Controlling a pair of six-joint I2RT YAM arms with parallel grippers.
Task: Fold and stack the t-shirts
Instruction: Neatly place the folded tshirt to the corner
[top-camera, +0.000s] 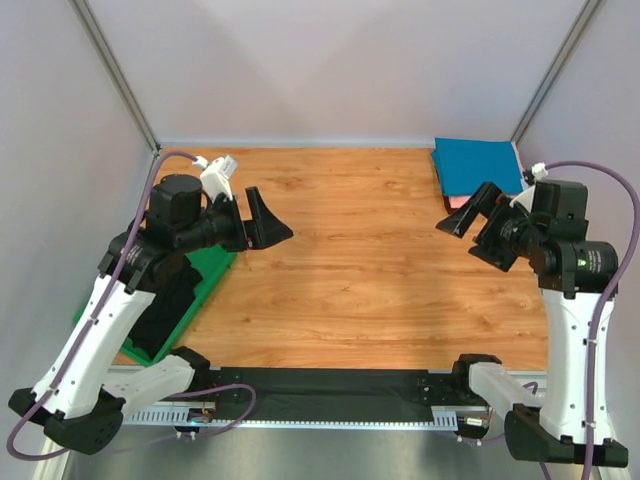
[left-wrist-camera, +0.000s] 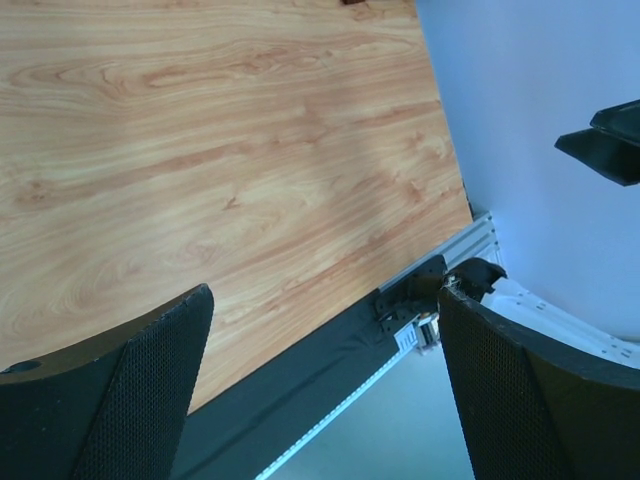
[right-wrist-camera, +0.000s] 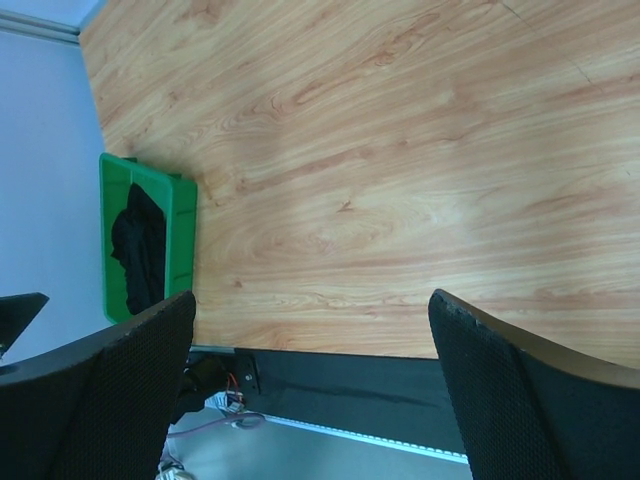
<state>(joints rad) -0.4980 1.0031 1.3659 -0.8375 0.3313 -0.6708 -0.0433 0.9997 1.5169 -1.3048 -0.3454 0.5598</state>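
Observation:
The teal-blue t-shirt (top-camera: 478, 166) lies folded as a flat rectangle at the table's far right corner. The salmon-pink t-shirt (top-camera: 458, 200) shows only as a thin edge under it. My left gripper (top-camera: 264, 222) hangs open and empty above the left side of the table; its jaws stand wide apart in the left wrist view (left-wrist-camera: 320, 390). My right gripper (top-camera: 468, 212) is open and empty, raised just in front of the stack; its jaws stand wide apart in the right wrist view (right-wrist-camera: 312, 385). The left wrist view shows only a sliver of the stack.
A green bin (top-camera: 205, 285) holding dark cloth (top-camera: 170, 300) sits at the left edge, partly under my left arm; it also shows in the right wrist view (right-wrist-camera: 180, 215). A black strip (top-camera: 330, 382) runs along the near edge. White walls enclose the table.

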